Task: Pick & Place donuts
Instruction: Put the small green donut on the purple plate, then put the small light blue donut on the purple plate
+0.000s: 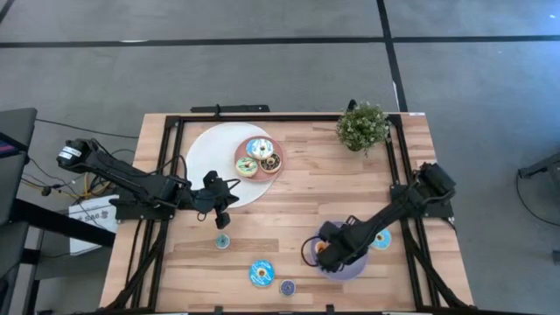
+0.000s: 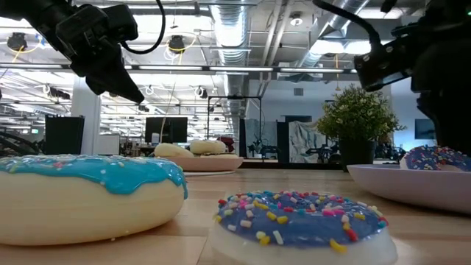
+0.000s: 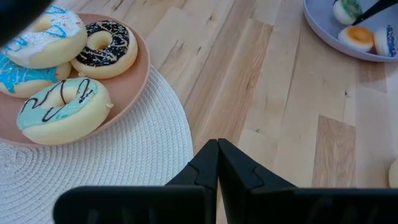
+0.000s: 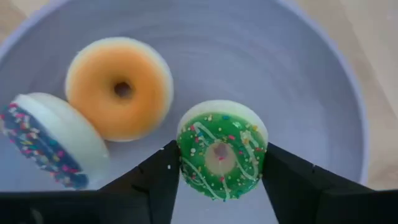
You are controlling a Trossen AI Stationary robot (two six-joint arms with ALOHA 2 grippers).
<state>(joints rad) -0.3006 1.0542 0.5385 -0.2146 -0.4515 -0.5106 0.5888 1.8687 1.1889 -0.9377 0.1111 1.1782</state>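
Lavender plate (image 4: 323, 68) at the table's front right holds 3 small donuts: an orange-iced donut (image 4: 119, 87), a dark-blue sprinkled donut (image 4: 53, 140) leaning on its edge against the orange one, and a green-iced donut (image 4: 222, 149) with sprinkles. Right gripper (image 4: 222, 167) is over this plate; its 2 fingers sit on either side of the green-iced donut, and it is opening. In the high view the right gripper (image 1: 325, 252) sits at the plate's left part, and the arm reaches in from the right edge of the table.

Left gripper (image 3: 217, 163) has its fingers pressed together with nothing between them. It hangs above the wooden table (image 1: 297, 197) beside the rim of a white woven mat (image 3: 124, 168), left of centre in the high view (image 1: 222, 213).

Pink plate (image 1: 278, 159) lies on the mat's right edge with 4 larger donuts: a teal donut with dark drizzle (image 3: 62, 109), a chocolate-iced donut (image 3: 106, 46), and a white donut with blue drizzle (image 3: 46, 37) on top of a blue donut.

Loose on the table front: a small teal donut (image 1: 222, 241), a large blue donut (image 1: 262, 273), and a small purple sprinkled donut (image 1: 287, 286). 1 more blue donut (image 1: 381, 239) lies just right of the right arm, partly hidden.

Potted plant (image 1: 362, 126) stands at the back right.
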